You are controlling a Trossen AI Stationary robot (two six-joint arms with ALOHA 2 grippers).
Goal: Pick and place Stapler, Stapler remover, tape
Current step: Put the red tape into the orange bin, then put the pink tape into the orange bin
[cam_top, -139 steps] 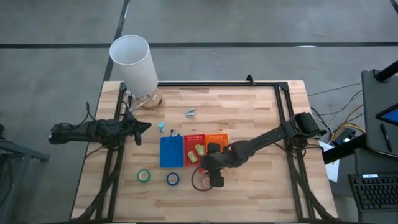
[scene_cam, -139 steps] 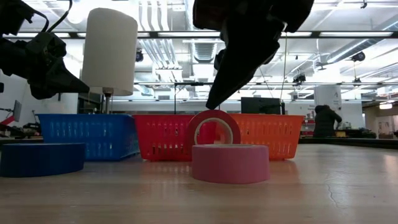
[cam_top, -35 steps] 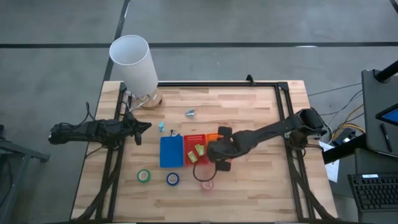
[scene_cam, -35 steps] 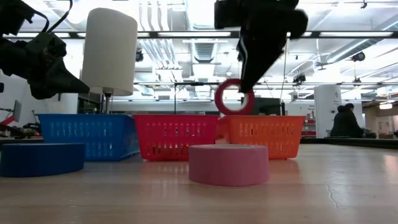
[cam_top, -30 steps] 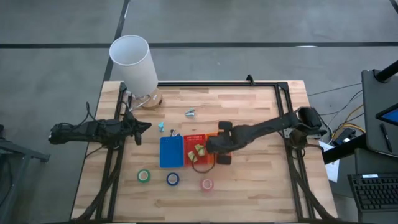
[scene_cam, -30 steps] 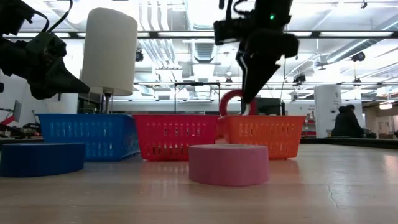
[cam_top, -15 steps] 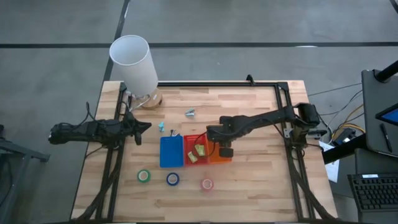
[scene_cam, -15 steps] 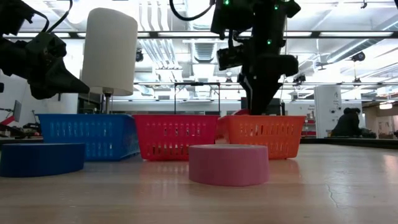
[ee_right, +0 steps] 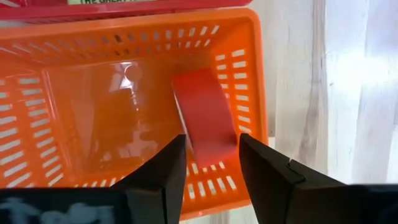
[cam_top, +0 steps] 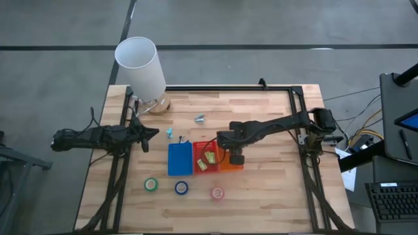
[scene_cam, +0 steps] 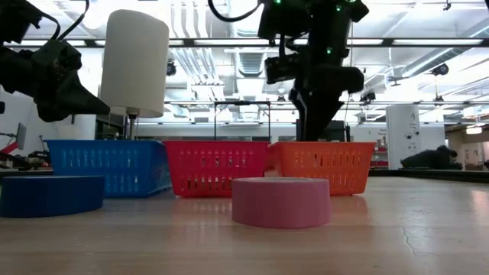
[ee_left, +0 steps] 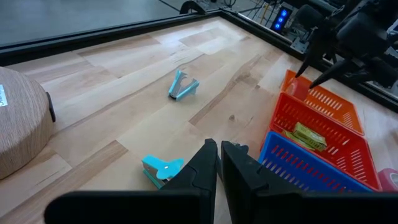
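Observation:
The red tape roll [ee_right: 205, 118] stands on edge on the floor of the orange basket [ee_right: 74, 99], close to one side wall. My right gripper [ee_right: 212, 140] hangs open over that basket [cam_top: 230, 163], pointing down, one finger on either side of the roll and above it. On the table's near part lie the green [cam_top: 151, 185], blue [cam_top: 181, 188] and pink [scene_cam: 281, 201] tape rolls. A pale blue staple remover [ee_left: 183, 87] and a small turquoise stapler [ee_left: 160, 169] lie on the wood farther back. My left gripper [ee_left: 219, 149] waits shut at the table's left edge.
A blue basket [cam_top: 179, 158] and a red basket [cam_top: 204, 156] holding yellow-green blocks stand in a row with the orange one. A white lamp [cam_top: 140, 65] on a wooden base [ee_left: 18, 118] occupies the far left corner. A black frame [cam_top: 297, 104] borders the table.
My right gripper has carried the red roll from the baskets' near side toward the far edge, over the orange basket, and lowered it. While the gripper then kept still, the roll sank below the basket's rim: it has let go.

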